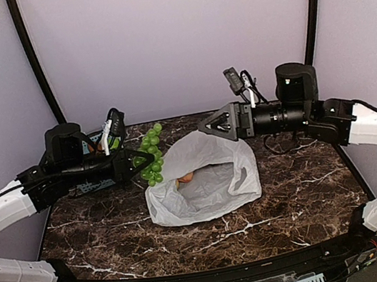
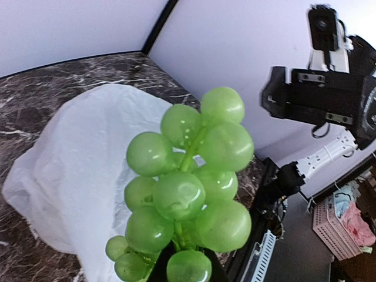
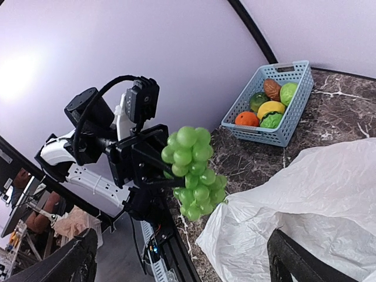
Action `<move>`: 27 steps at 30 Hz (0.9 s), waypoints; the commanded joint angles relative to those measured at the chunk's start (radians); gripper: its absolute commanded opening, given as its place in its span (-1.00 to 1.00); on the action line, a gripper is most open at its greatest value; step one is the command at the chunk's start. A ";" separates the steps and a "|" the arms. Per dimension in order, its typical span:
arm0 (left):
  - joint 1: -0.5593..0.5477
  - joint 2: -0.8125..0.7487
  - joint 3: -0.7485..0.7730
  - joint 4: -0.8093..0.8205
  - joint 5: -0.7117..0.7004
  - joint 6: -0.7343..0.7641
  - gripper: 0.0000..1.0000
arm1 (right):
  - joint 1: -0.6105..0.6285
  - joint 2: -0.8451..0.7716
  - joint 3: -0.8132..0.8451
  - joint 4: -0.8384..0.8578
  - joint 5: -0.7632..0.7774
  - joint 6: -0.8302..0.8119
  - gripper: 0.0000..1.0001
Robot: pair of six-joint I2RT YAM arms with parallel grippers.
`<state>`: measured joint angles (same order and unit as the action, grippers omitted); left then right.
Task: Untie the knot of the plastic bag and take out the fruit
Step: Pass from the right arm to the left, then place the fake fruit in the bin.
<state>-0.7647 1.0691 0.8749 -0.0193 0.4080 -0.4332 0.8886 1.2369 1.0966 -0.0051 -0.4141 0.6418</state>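
Grapes held beside the opened bag

Grapes: a bunch of glossy green grapes (image 1: 152, 154) hangs in the air just left of the thin, crinkly white plastic bag (image 1: 210, 181), apart from it. The left gripper (image 1: 136, 161) is clamped on the middle of the bunch, its jaws nearly together, so the grapes stand up from it in the left wrist view.

The plastic bag lies slumped on the dark marble-patterned table (image 1: 291, 189) with its mouth gaping towards the front. Just inside that mouth sits a round orange-tan fruit (image 1: 186, 178), partly hidden by the plastic.

The right gripper (image 1: 209, 126) hovers above the far edge of the bag, pointing left towards the grapes. Its jaws are spread wide and grasp nothing; in the right wrist view its two black fingers (image 3: 70, 261) stand at opposite lower corners.

Beyond the bag, to its far left, a small blue lattice plastic basket (image 3: 288, 126) holds orange, yellow, green and brown fruits.
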 commanded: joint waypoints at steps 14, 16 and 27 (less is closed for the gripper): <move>0.704 0.267 0.412 -0.507 -0.009 0.517 -0.98 | -0.066 -0.145 -0.099 0.009 0.169 -0.031 0.97; 0.746 0.324 0.460 -0.497 -0.030 0.555 -0.98 | -0.072 -0.147 -0.099 -0.010 0.169 -0.037 0.97; 0.846 0.617 0.657 -0.400 -0.169 0.741 -0.98 | -0.101 -0.153 -0.096 -0.039 0.185 -0.041 0.97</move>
<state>0.0647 1.6302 1.4857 -0.4591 0.3035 0.1986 0.8017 1.1007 1.0073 -0.0380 -0.2466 0.6098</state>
